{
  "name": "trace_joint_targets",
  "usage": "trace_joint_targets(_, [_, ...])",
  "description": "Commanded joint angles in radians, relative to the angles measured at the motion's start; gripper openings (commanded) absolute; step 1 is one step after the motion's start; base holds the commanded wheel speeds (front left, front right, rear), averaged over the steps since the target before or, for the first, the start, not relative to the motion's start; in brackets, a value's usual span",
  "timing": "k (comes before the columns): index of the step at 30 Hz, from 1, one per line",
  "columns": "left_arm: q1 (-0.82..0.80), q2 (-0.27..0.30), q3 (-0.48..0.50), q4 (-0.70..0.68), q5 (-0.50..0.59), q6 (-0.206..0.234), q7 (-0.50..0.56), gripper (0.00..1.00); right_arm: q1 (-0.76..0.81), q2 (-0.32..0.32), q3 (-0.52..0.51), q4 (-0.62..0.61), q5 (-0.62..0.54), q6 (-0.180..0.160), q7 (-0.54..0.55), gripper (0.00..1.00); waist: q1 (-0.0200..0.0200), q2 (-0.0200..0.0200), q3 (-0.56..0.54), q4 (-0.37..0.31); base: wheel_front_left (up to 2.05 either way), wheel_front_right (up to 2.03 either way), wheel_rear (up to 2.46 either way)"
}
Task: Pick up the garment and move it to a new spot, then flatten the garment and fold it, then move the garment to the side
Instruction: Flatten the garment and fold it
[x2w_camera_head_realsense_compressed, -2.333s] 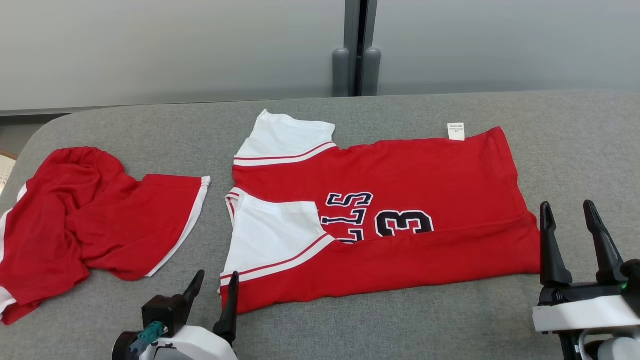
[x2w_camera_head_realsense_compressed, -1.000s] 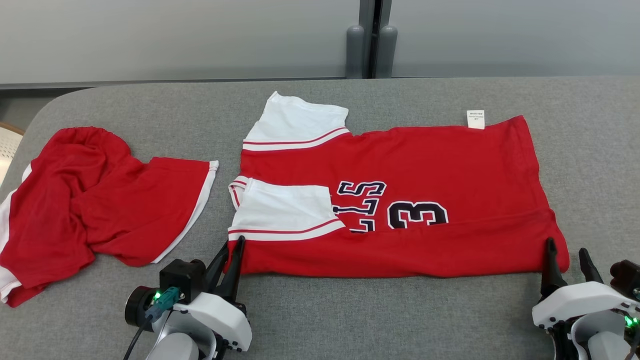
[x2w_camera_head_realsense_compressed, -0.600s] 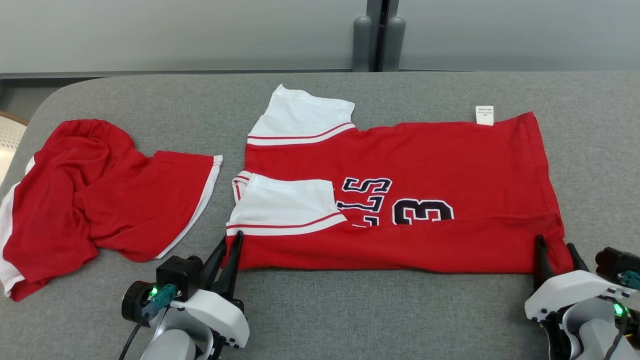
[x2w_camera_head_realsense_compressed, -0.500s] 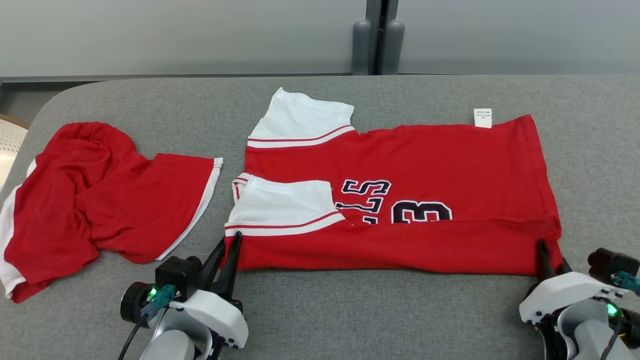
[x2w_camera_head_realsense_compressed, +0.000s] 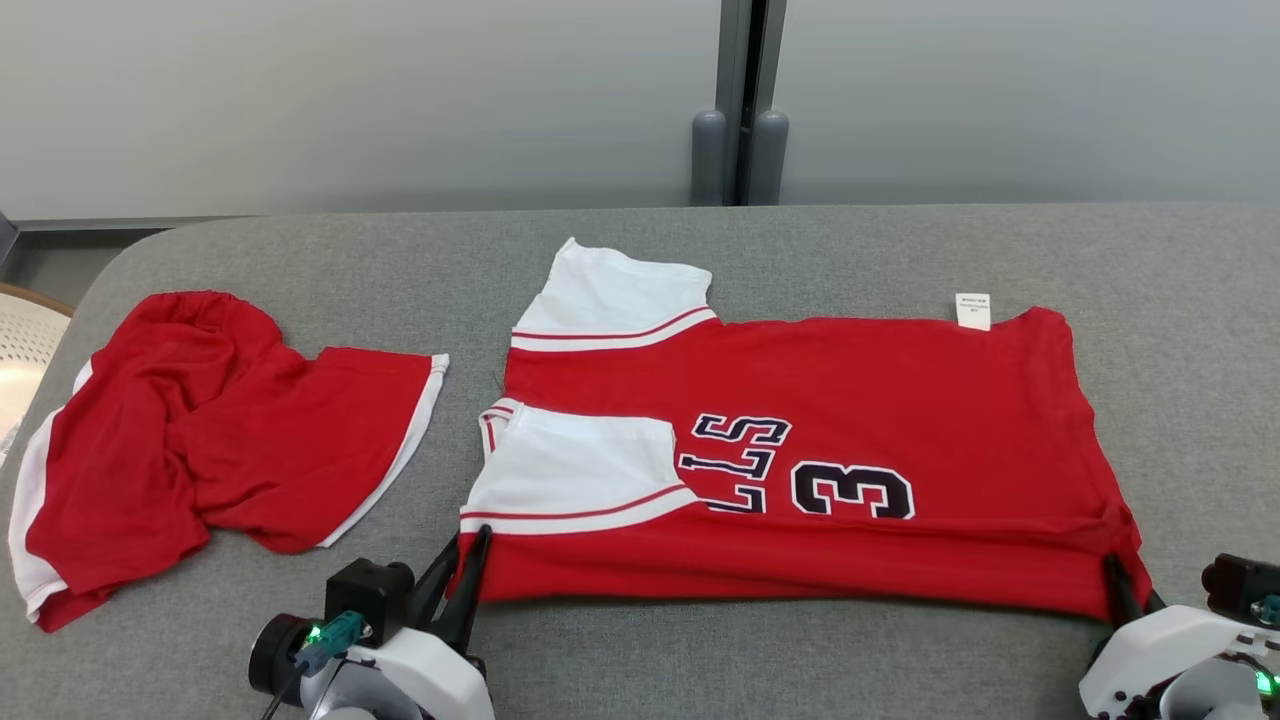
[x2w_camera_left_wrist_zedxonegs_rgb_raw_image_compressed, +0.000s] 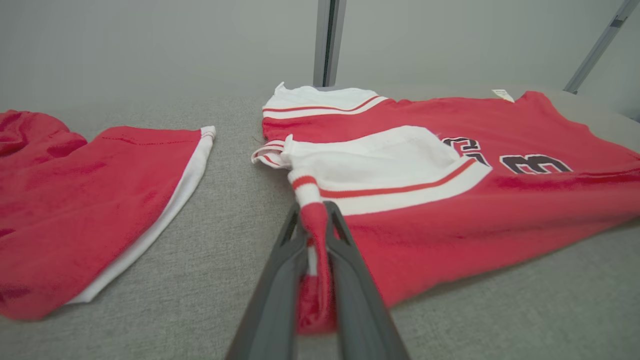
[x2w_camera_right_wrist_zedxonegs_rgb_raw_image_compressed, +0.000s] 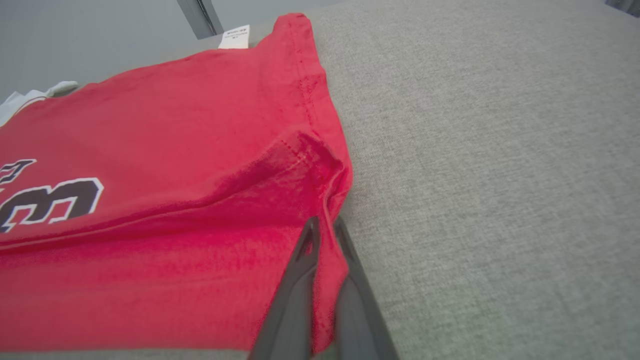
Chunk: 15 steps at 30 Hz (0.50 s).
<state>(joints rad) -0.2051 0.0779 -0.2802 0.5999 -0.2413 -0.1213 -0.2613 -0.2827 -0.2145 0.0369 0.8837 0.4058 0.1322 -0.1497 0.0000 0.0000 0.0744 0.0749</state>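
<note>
Two sets of jaws grip a red jersey (x2w_camera_head_realsense_compressed: 850, 400) at opposite ends on a grey fabric tabletop (x2w_camera_head_realsense_compressed: 640, 660). L jaws are nearly closed on the jersey's near-left corner, w/ a bunch of red and white cloth pinched btwn the dark fingers (x2w_camera_left_wrist_zedxonegs_rgb_raw_image_compressed: 280, 285). R jaws are closed tight on the near-right corner, w/ red hem caught btwn their fingers (x2w_camera_right_wrist_zedxonegs_rgb_raw_image_compressed: 292, 295).

The jersey lies spread from the tabletop's middle toward its right side, long side parallel to the front edge. A fold line runs along its near side. One white sleeve (x2w_camera_head_realsense_compressed: 575, 465) w/ a red stripe lies folded onto the chest. A second white sleeve (x2w_camera_head_realsense_compressed: 615, 295) sticks out toward the back edge. Dark lettering and a numeral 3 (x2w_camera_head_realsense_compressed: 852, 490) show on the front, just above the fold line. A small white label (x2w_camera_head_realsense_compressed: 972, 310) pokes out at the jersey's far-right corner.

A second red garment (x2w_camera_head_realsense_compressed: 200, 440) w/ white trim sits crumpled nr the tabletop's left edge, apart from the jersey. Pale wall panels (x2w_camera_head_realsense_compressed: 350, 100) stand behind the back edge.
</note>
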Motion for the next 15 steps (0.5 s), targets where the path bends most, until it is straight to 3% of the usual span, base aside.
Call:
trace_joint_targets(1, [0.016, 0.018, -0.001, 0.006, -0.008, 0.001, 0.005, 0.00, 0.019, -0.028, 0.000, -0.017, 0.014, -0.003, 0.020, 0.00, 0.0000, 0.0000, -0.010, -0.002, 0.00, 0.00, 0.00])
trace_joint_targets(8, [0.066, 0.066, -0.061, -0.049, -0.051, -0.006, 0.107, 0.00, 0.114, -0.090, 0.039, -0.187, 0.091, -0.003, 0.200, 0.00, 0.0000, 0.0000, -0.020, -0.011, 0.00, 0.00, 0.00])
trace_joint_targets(15, [0.116, 0.115, -0.099, -0.180, -0.100, -0.008, 0.214, 0.00, 0.221, -0.112, -0.015, -0.398, 0.126, -0.003, 0.350, 0.00, 0.0000, 0.0000, -0.009, -0.008, 0.00, 0.00, 0.00])
